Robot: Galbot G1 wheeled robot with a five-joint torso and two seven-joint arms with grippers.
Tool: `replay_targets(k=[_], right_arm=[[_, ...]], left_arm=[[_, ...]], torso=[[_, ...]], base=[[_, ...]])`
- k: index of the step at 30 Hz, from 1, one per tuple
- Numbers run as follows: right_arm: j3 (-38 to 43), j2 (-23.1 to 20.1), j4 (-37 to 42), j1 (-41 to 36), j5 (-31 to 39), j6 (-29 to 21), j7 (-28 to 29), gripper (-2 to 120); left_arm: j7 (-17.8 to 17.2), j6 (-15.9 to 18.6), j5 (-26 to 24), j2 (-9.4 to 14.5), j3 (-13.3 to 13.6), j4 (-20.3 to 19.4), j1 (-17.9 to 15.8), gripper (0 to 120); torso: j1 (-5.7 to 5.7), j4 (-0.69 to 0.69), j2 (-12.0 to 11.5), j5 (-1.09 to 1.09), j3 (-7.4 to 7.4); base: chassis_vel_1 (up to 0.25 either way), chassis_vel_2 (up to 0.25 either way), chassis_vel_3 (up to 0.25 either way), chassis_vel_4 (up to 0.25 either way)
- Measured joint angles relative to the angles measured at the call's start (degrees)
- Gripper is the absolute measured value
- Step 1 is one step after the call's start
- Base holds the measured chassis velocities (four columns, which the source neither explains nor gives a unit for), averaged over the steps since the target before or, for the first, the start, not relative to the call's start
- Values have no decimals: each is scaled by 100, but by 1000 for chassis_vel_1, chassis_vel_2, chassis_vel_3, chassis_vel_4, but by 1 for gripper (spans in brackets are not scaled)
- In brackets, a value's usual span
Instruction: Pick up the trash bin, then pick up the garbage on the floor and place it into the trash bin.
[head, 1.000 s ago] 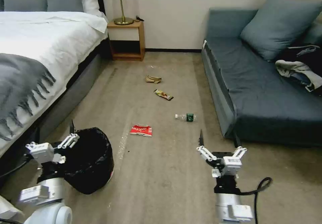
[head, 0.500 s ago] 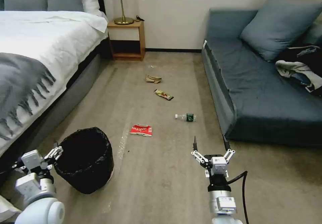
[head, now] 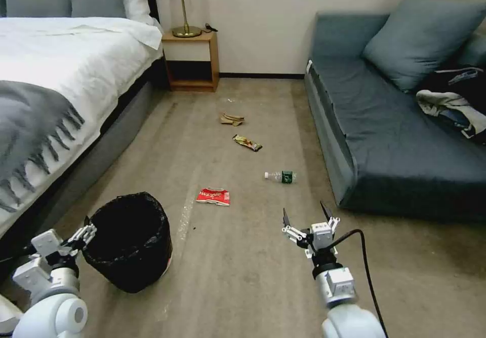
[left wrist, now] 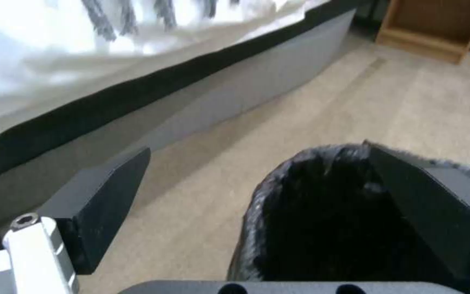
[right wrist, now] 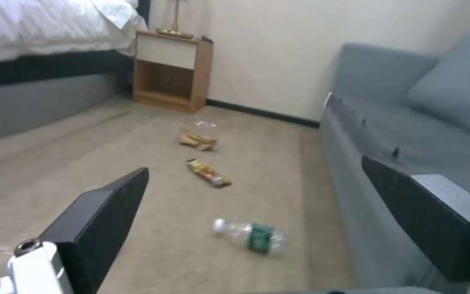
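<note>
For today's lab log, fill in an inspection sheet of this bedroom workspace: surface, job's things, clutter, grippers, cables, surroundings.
Surface: beige carpet.
Job's things: black trash bin upright on the floor; red snack packet, clear bottle, candy wrapper, paper scrap lying apart.
Clutter: clothes on sofa.
Grippers: left gripper open at the bin's rim; right gripper open, above the floor.
Cables: black cable on right arm.
Surroundings: bed, nightstand, lamp.

No text can be read: the red snack packet (head: 213,196) carries white marks too small to make out, and the bottle's green label (right wrist: 259,237) is blurred
</note>
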Motion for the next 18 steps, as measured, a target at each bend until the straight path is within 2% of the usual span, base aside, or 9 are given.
replay_targets(k=[5, 8, 9, 12, 18], right_arm=[[384, -380, -204, 354, 115, 57, -161, 100], [384, -442, -208, 351, 206, 31, -182, 100], [384, -442, -208, 351, 206, 31, -182, 100], [323, -335, -199, 298, 299, 40, -251, 100], [270, -301, -199, 257, 270, 129, -277, 100]], left_arm=[[13, -3, 21, -32, -30, 86, -21, 100], [46, -4, 7, -33, -27, 176, -80, 100], [46, -4, 7, -33, -27, 176, -80, 100], [227, 84, -158, -39, 93, 535, -330, 100], [313, 324, -323, -83, 200, 742, -506, 100]], torso=[[0, 1, 0, -1, 0], [0, 1, 0, -1, 0], [0, 1, 0, -1, 0], [0, 0, 0, -3, 0], [0, 0, 0, -4, 0]], base=[[0, 0, 0, 0], [0, 0, 0, 0], [0, 0, 0, 0], [0, 0, 0, 0], [0, 0, 0, 0]])
